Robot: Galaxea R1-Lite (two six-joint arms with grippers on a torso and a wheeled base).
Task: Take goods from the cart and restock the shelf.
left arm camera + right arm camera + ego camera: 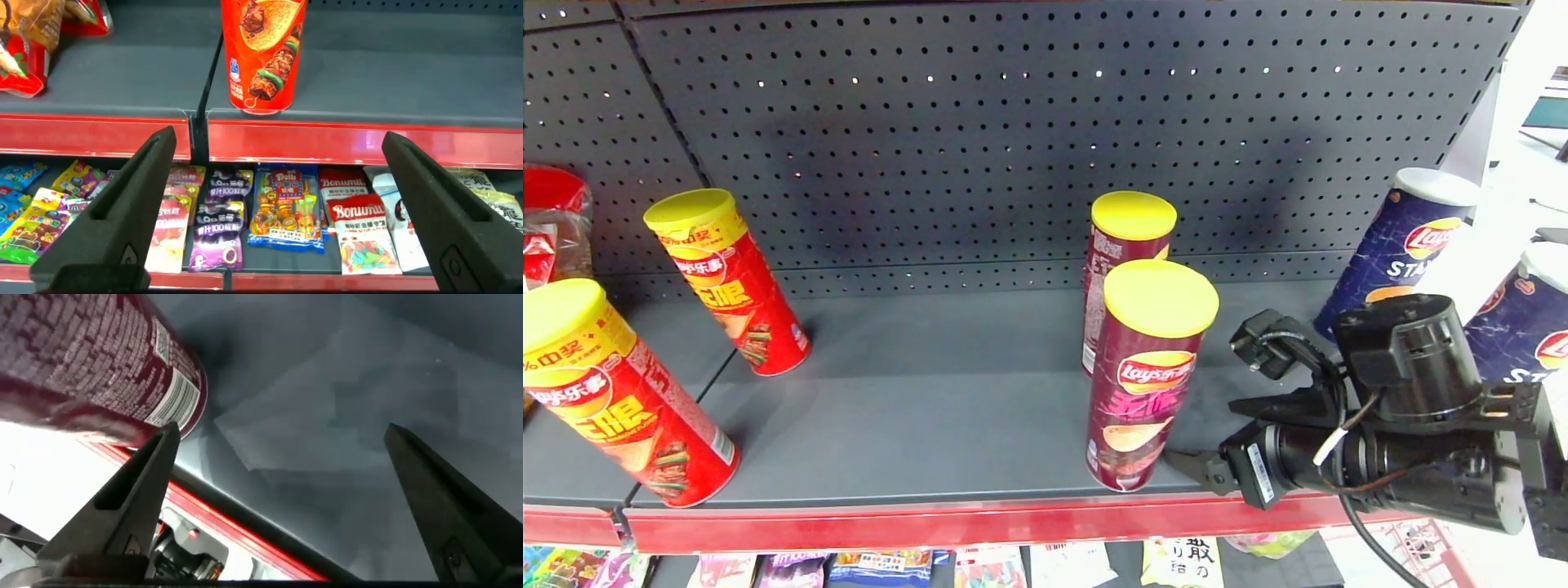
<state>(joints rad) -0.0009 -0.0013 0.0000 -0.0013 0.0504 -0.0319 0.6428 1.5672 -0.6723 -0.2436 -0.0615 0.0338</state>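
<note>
Head view: on the grey shelf (947, 408) the front maroon can (1147, 376) stands upright at the red edge, with the rear maroon can (1125, 245) just behind it. Red cans (723, 282) stand to the left and blue cans (1409, 233) to the right. The right hand (1201, 431) is spread and empty beside the front can's base

Left wrist view: the left hand (279, 137) gapes wide, holding nothing, facing one red can (263, 53) and, on the shelf below, sweet packets (282, 216)

Right wrist view: the maroon can's base lies close to one finger (139, 498); whether they touch cannot be told
</note>
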